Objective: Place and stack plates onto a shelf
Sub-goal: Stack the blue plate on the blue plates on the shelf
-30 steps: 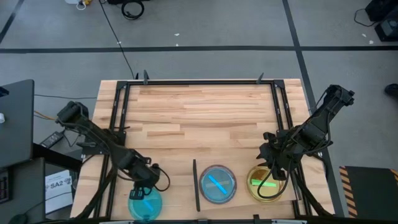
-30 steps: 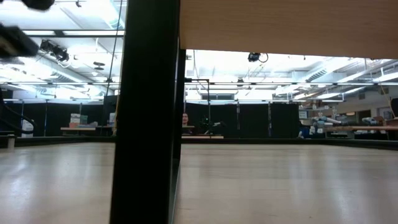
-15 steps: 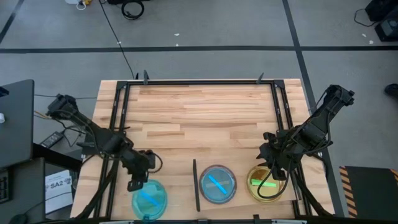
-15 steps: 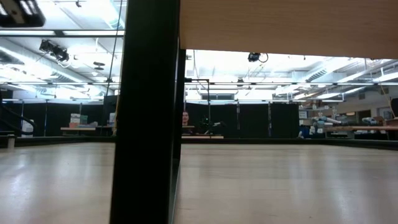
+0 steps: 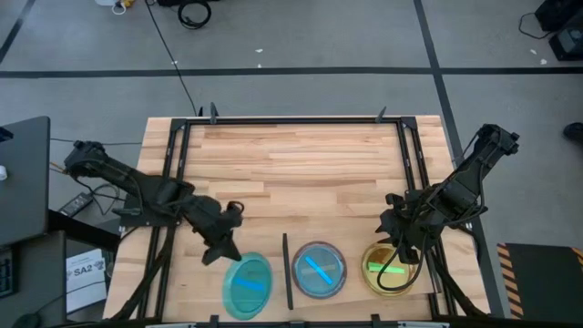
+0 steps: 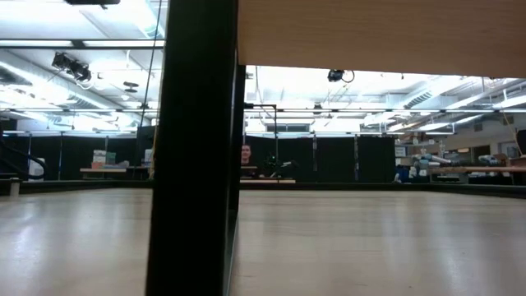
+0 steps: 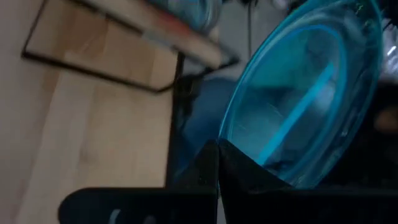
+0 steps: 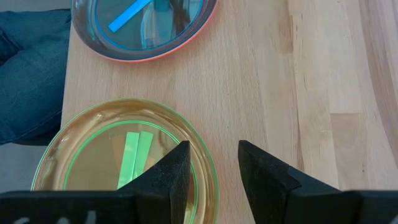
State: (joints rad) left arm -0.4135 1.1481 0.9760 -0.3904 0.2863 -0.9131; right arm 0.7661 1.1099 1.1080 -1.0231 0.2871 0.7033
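My left gripper (image 5: 225,253) is shut on a blue plate (image 5: 248,284), just left of the shelf's black strip (image 5: 286,271). In the left wrist view this plate (image 7: 298,99) stands tilted beyond my gripper (image 7: 217,163). The shelf (image 5: 355,284), a pale board at the table's near edge, carries two stacks resting flat: a blue plate over a pink-rimmed one (image 5: 319,270), and a green plate in an orange one (image 5: 390,271). My right gripper (image 5: 402,239) hovers open at the far-left rim of the green and orange stack (image 8: 124,155), touching nothing (image 8: 211,169). My left gripper pinches the blue plate's rim (image 7: 226,133) between its two fingers, on the side that faces the table's far-left. The fingers come slanting down from the far left. The plate is tilted and reaches from the fingers toward the near edge; whether it touches the table I cannot tell.
A black metal frame (image 5: 178,182) runs around the planked tabletop (image 5: 301,173), which is bare behind the shelf. The low view shows only a thick black post (image 6: 193,148), the underside of a board and the room beyond, with a person (image 6: 246,153) far off.
My left gripper has carried the blue plate from the table's near-left corner toward the right, up to the shelf's black strip. It has turned on the way, and the plate, first lying nearly flat, now stands tilted. My right arm has kept still.
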